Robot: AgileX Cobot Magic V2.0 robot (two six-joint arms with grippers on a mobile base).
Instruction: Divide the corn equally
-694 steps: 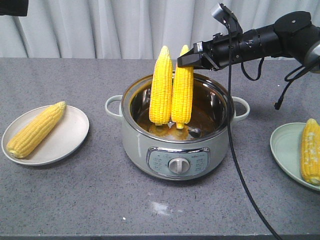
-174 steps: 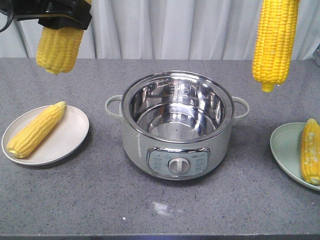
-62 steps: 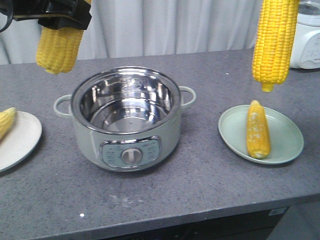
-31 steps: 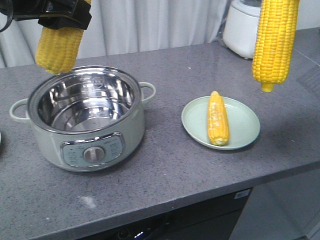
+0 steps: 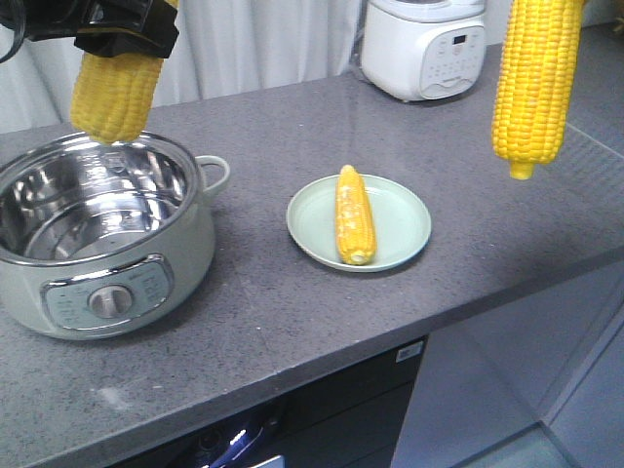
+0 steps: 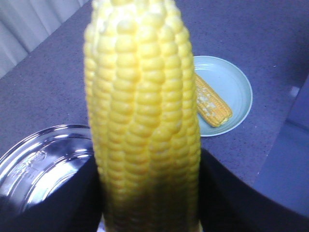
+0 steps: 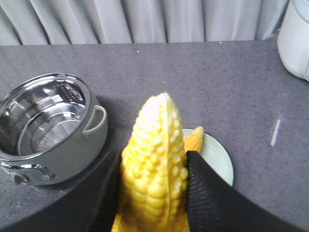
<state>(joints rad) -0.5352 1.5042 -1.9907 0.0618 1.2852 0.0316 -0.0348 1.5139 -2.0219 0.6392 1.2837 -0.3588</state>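
Mid-carry, nothing placed yet. On the tabletop (image 5: 244,322): empty pot (image 5: 180,244), white cooker (image 5: 424,49), green plate (image 5: 405,219) holding the paler plated cob (image 5: 353,214). Left fingers (image 6: 58,203) pinch the left cob (image 5: 115,93) over the pot rim. Right fingers (image 7: 205,193) clamp the right cob (image 5: 531,88), high and right of the plate. Next move, I'd say: keep both cobs held high and carry on past the plate. Panel print on the pot and cooker is unreadable.

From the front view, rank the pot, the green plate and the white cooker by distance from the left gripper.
1. Pot, just below the left gripper.
2. Green plate, mid-counter, to its right.
3. White cooker, back right.
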